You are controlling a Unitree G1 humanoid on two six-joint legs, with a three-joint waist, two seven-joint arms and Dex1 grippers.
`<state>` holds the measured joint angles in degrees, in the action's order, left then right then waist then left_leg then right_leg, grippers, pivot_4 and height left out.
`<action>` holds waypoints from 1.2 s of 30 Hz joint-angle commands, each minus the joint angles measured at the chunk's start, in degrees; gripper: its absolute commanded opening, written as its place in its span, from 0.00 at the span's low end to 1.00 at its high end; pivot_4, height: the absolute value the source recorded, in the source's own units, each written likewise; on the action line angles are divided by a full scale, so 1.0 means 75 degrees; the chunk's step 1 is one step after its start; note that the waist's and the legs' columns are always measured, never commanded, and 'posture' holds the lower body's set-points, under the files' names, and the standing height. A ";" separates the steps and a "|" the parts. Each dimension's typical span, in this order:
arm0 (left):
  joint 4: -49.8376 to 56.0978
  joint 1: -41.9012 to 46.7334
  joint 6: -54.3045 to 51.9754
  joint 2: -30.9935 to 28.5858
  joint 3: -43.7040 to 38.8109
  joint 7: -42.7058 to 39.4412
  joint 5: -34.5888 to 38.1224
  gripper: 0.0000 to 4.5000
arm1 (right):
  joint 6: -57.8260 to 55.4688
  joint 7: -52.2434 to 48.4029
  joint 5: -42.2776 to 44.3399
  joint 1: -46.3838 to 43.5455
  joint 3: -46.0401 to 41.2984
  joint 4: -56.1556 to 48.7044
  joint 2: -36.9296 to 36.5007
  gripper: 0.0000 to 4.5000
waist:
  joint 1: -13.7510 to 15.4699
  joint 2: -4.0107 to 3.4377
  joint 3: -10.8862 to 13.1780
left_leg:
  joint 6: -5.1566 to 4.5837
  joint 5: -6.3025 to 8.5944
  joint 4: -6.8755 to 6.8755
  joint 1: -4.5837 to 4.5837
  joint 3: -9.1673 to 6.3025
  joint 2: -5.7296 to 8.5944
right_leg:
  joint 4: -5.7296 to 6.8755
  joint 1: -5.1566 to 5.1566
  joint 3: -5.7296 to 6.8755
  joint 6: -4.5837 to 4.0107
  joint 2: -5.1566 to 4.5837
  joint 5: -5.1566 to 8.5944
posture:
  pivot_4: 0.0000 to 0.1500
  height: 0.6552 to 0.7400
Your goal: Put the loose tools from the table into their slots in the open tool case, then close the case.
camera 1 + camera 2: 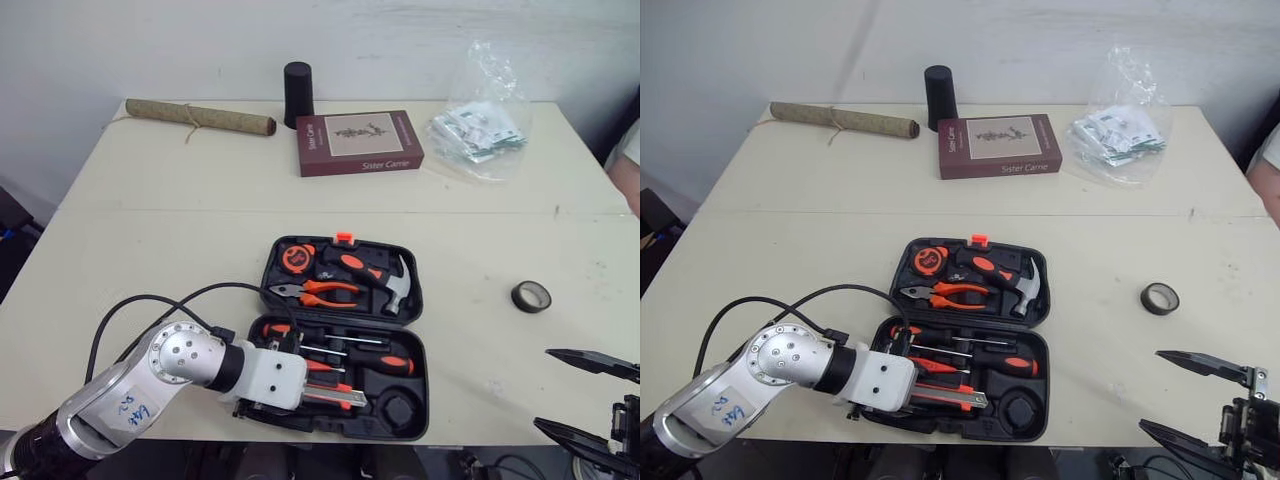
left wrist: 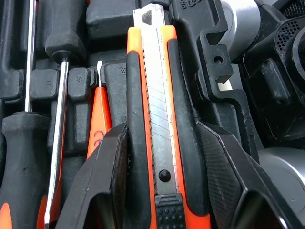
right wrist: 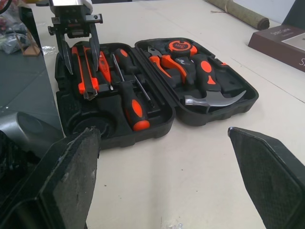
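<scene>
Hidden: the left arm's wrist housing covers the near left corner of the tool case point(image 1: 416, 345) from above, so the left gripper point(image 2: 162, 130) is best seen in its own wrist view
Cut off: the right gripper point(image 1: 542, 388) sits at the near right, above the table edge, with its arm out of frame; a person's arm point(image 1: 628, 172) is clipped at the far right
Hard to make out: the round recess point(image 1: 400, 410) in the case's near right corner is dark, and I cannot tell whether anything sits in it
Utility knife point(image 2: 152, 95): lies in the nearest row of the case's near half, with its long axis along the case's front edge and its blade tip towards the robot's right
Left gripper state: narrow, with a finger pressed against each black side of the knife handle
Right gripper state: spread wide, holding nothing
Beside the knife: screwdrivers point(image 1: 372, 363) lie parallel to it, one row further in
Far half of case: hammer point(image 1: 396, 285), pliers point(image 1: 316, 292) and tape measure point(image 1: 297, 257)
Loose on the table: a tape roll point(image 1: 531, 296), lying flat to the right of the case and well apart from it
Readable writing: "Sister Carrie" on the maroon book point(image 1: 360, 143) at the far side
Unreadable writing: blue handwriting on the left arm's white sticker, and embossed letters on the case moulding
</scene>
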<state>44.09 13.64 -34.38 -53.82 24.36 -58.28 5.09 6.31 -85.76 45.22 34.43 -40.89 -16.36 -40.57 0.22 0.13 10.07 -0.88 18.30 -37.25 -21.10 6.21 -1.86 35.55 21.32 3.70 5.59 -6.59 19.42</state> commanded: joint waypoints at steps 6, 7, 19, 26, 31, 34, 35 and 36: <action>0.0057 0.0050 -0.0557 0.0272 0.0617 -0.0025 -0.0134 0.34 | -0.0065 0.0045 0.0025 0.0043 0.0004 -0.0394 0.0097 1.00 | 0.0140 -0.0007 -0.0006 | -0.0009 0.0004 -0.0018 0.0006 -0.0002 0.0006 | -0.0002 -0.0017 0.0000 0.0003 -0.0003 -0.0001 | 1.00 1.00; 0.0065 0.0046 -0.0618 0.0288 0.0622 -0.0028 -0.0112 0.34 | -0.0072 0.0058 0.0021 0.0041 0.0013 -0.0411 0.0100 1.00 | 0.0161 -0.0007 -0.0006 | -0.0012 0.0006 -0.0021 0.0005 -0.0002 0.0007 | -0.0003 -0.0017 0.0000 0.0002 -0.0004 -0.0001 | 1.00 1.00; 0.0011 0.0113 -0.0287 0.0328 0.0556 -0.0228 -0.0021 0.34 | -0.0267 0.0085 0.0136 -0.0035 0.0148 -0.0659 0.0135 1.00 | 0.0163 -0.0011 -0.0010 | -0.0014 0.0007 -0.0028 0.0010 -0.0015 0.0009 | -0.0013 -0.0040 0.0005 0.0002 -0.0006 -0.0001 | 1.00 1.00; 0.0160 0.0132 -0.0281 0.0207 0.0550 -0.0488 0.0065 0.34 | -0.0708 0.0515 0.0198 -0.0109 0.0346 -0.1349 0.0056 1.00 | 0.0149 -0.0012 -0.0010 | -0.0014 0.0007 -0.0030 0.0008 -0.0017 0.0008 | -0.0010 -0.0039 0.0008 0.0003 -0.0003 -0.0001 | 1.00 1.00; 0.0188 0.0148 -0.0134 0.0239 0.0536 -0.0494 0.0011 0.34 | -0.1142 0.0899 0.0346 -0.0011 0.0222 -0.1980 -0.0014 1.00 | 0.0148 -0.0012 -0.0010 | -0.0013 0.0006 -0.0031 0.0006 -0.0017 0.0008 | -0.0007 -0.0035 0.0008 0.0003 -0.0001 -0.0001 | 1.00 1.00; 0.0168 0.0174 -0.0115 0.0290 0.0556 -0.0524 0.0037 0.34 | -0.1302 0.1016 0.0379 0.0005 0.0170 -0.2140 -0.0033 1.00 | 0.0148 -0.0012 -0.0010 | -0.0013 0.0006 -0.0036 0.0006 -0.0017 0.0008 | -0.0004 -0.0036 0.0009 0.0003 0.0000 -0.0001 | 1.00 1.00; 0.0161 0.0190 -0.0124 0.0304 0.0572 -0.0533 0.0043 0.34 | -0.1329 0.1032 0.0378 0.0004 0.0164 -0.2160 -0.0030 1.00 | 0.0148 -0.0011 -0.0010 | -0.0013 0.0006 -0.0038 0.0006 -0.0017 0.0008 | -0.0003 -0.0036 0.0008 0.0003 0.0001 -0.0001 | 1.00 1.00; 0.0156 0.0203 -0.0154 0.0319 0.0586 -0.0531 0.0045 0.34 | -0.1355 0.1049 0.0378 0.0004 0.0159 -0.2178 -0.0027 1.00 | 0.0148 -0.0012 -0.0010 | -0.0014 0.0006 -0.0038 0.0006 -0.0017 0.0008 | -0.0003 -0.0036 0.0008 0.0003 0.0001 -0.0001 | 1.00 1.00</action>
<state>44.41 15.40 -35.35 -51.69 27.09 -61.16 4.69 -3.47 -78.37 46.68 34.07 -38.14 -31.12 -40.21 1.33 0.04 10.00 -0.99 18.35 -37.53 -21.06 6.08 -1.80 35.53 21.06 3.76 5.61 -6.58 19.41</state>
